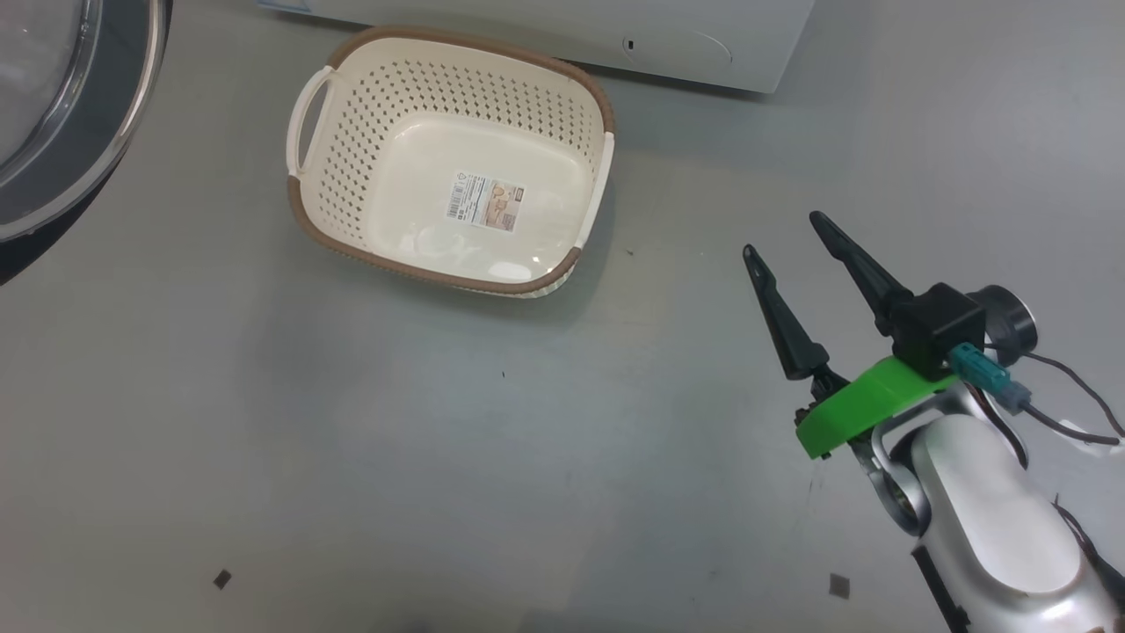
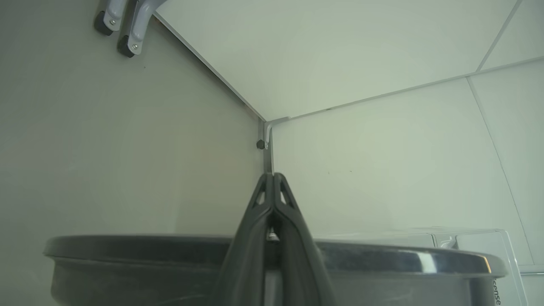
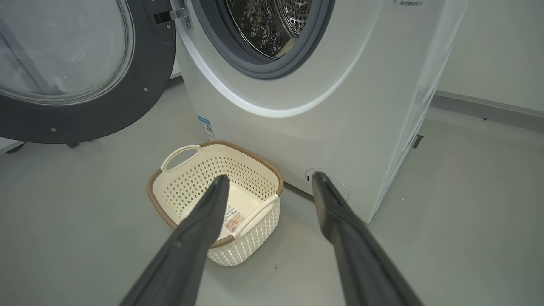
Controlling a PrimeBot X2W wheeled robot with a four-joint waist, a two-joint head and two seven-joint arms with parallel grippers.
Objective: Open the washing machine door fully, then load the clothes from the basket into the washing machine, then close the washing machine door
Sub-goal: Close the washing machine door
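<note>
Washing machine door [image 3: 80, 63], a large round one with a glossy black ring around a bulging clear glass window, stands wide open to the left of the drum opening in my right wrist view. From the head camera I see part of it [image 1: 61, 105] at the top left corner.

The big white box-shaped front-loading washing machine [image 3: 340, 106] shows its steel drum [image 3: 272, 21] and grey rubber gasket [image 3: 255, 68]. Of the clothes [image 3: 284, 49] I can make out just a small scrap of pale yellow fabric at the drum's lower edge.

The small cream-white perforated plastic basket [image 1: 395, 97] with a brown woven-look rim sits on the grey floor [image 1: 439, 457] just in front of the machine's base [image 1: 571, 26], with nothing in it but the label sticker [image 1: 486, 202] on its bottom.

My right gripper [image 1: 782, 233] hangs over the floor to the right of the basket, its fingers spread wide apart with nothing between them; along them I look down at the basket [image 3: 182, 191].

My left gripper [image 2: 274, 176] has its fingers pressed together at the tips. They cross in front of the door's dark rim [image 2: 382, 255]; I cannot tell if they touch it.
</note>
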